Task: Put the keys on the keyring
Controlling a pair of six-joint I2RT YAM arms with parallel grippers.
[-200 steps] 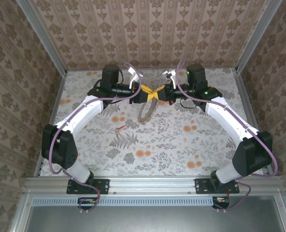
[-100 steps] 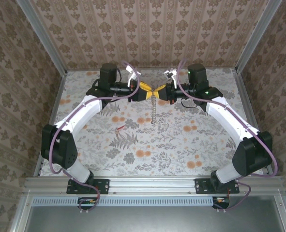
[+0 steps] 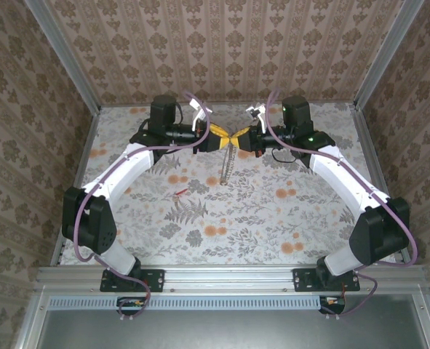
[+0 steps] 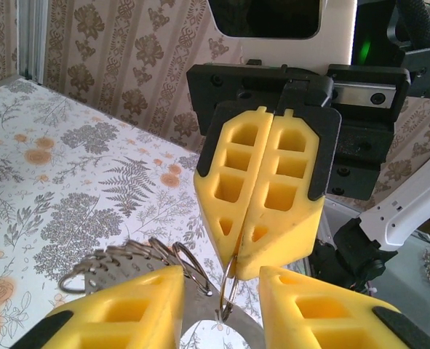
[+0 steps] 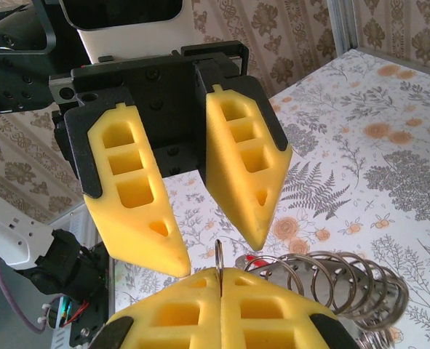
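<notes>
Papered walls enclose the floral bench (image 3: 287, 218), where the right gripper (image 3: 239, 137), jaws shut, pinches the keyring (image 3: 228, 166) hanging upper centre between the parted jaws of the left gripper (image 3: 220, 138); the ring seems readied, so next the red key (image 3: 179, 193), lying left of centre, likely needs fetching.

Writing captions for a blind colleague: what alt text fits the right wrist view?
The right gripper, shut, pinches the thin keyring, whose coiled metal loops spread beside it; facing it, the left gripper hangs open above the floral table.
</notes>
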